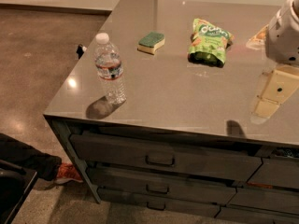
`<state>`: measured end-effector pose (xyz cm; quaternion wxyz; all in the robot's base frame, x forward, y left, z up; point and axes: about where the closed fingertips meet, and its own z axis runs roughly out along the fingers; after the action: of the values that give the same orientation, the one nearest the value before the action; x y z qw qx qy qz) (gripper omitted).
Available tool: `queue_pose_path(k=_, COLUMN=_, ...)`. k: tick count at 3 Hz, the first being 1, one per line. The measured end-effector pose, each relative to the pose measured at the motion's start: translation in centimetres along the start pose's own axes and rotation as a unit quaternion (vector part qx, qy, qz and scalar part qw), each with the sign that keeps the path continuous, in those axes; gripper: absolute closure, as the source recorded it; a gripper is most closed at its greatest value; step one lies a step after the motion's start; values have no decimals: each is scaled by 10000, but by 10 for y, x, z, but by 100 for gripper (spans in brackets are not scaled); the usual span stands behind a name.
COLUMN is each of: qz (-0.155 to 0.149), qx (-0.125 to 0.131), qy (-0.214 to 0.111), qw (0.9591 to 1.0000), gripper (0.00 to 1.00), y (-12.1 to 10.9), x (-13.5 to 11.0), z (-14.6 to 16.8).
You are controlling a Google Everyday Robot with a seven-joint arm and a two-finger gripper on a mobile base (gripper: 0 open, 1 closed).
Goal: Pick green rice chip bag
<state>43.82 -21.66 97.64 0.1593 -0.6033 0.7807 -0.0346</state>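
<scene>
Worktop (pixel 177 101): green rice chip bag (pixel 209 42) untouched; gripper (pixel 283 33) beside it, open or closed unclear. Approach step: you reach over the bag next.

On the counter (pixel 187 101), the water bottle (pixel 108 69) is standing at 9 o'clock, the sponge (pixel 151 42) is lying at 11, the rice chip bag (pixel 209 42) at 1. The gripper (pixel 284 31) is hanging over the 3 o'clock edge.

One bottle (pixel 110 71), one sponge (pixel 151 42), one green chip bag (pixel 209 42), one gripper (pixel 284 31) at right.
</scene>
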Motion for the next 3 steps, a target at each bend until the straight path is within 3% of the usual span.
queue_pose_path(k=1, qz=66, qx=-28, qy=-21, qw=10000, gripper=0, y=-3, x=0, z=0)
queue_pose_path(k=2, qz=520, qx=-245, qy=-197, qw=9982, gripper=0, y=-28, x=-1, z=11)
queue_pose_path(k=3, qz=1223, qx=-183, qy=-504, qw=9910, gripper=0, y=-71, x=-2, z=29)
